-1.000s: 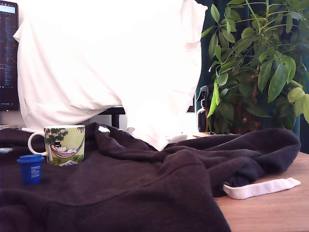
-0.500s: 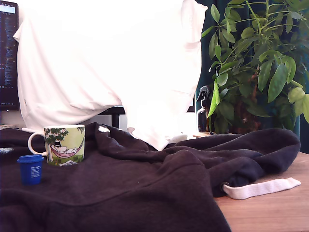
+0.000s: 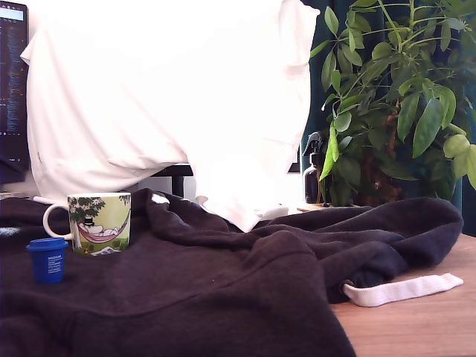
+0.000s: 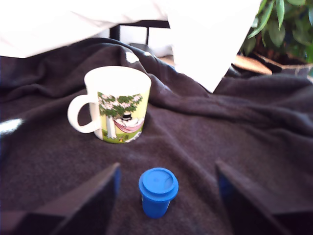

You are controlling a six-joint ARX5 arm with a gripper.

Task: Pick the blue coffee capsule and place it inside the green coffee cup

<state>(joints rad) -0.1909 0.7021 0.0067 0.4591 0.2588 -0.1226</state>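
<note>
The blue coffee capsule (image 3: pixel 47 260) (image 4: pixel 158 191) stands with its wide rim up on a dark cloth, at the exterior view's left. Just behind it and slightly to the right stands the green coffee cup (image 3: pixel 99 222) (image 4: pixel 118 103), upright, with its white handle pointing to the exterior view's left. In the wrist view my gripper (image 4: pixel 167 167) is open. Its two dark fingers (image 4: pixel 93 200) flank the capsule with wide gaps on both sides and touch nothing. The gripper barely shows at the left edge of the exterior view.
A dark sweatshirt (image 3: pixel 223 290) covers most of the wooden table (image 3: pixel 424 327), with a white drawstring (image 3: pixel 401 290) at the exterior view's right. A white cloth (image 3: pixel 171 89) hangs behind the cup. A leafy plant (image 3: pixel 394 97) and a spray bottle (image 3: pixel 314 171) stand at the back right.
</note>
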